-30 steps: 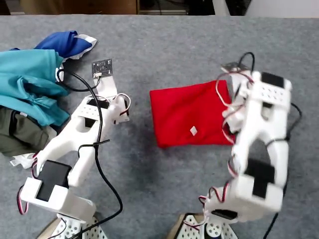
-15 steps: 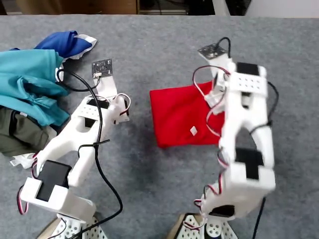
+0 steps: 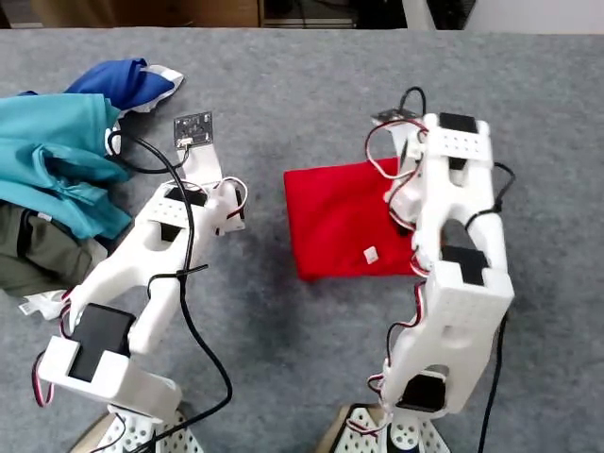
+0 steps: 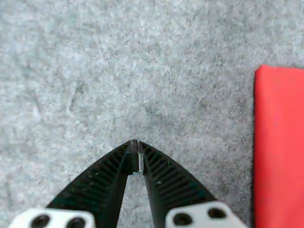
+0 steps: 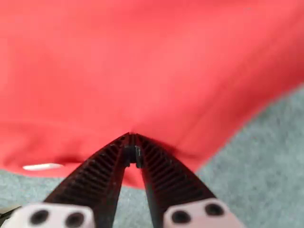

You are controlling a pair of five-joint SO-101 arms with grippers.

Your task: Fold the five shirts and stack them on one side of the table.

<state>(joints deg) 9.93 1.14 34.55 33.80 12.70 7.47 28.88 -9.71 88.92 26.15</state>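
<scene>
A folded red shirt (image 3: 330,217) lies flat on the grey table at the middle. My right arm (image 3: 453,236) stands over the shirt's right part. Its gripper (image 5: 131,153) is shut, with the tips low over the red cloth (image 5: 142,61) near an edge; I cannot tell if they pinch fabric. My left arm (image 3: 160,245) rests left of the shirt. Its gripper (image 4: 134,159) is shut and empty above bare carpet, with the red shirt's edge (image 4: 280,142) off to one side. Unfolded shirts sit heaped at the left: teal (image 3: 57,160), blue (image 3: 123,80) and dark olive (image 3: 28,250).
Grey carpet (image 3: 283,85) covers the whole table. A black cable (image 3: 189,283) loops along the left arm. The two arm bases (image 3: 377,434) stand at the near edge. Open carpet lies behind the red shirt and on the right side.
My right arm has swung leftward from the shirt's right edge to over its right part. The red shirt has barely shifted. The left arm has not moved.
</scene>
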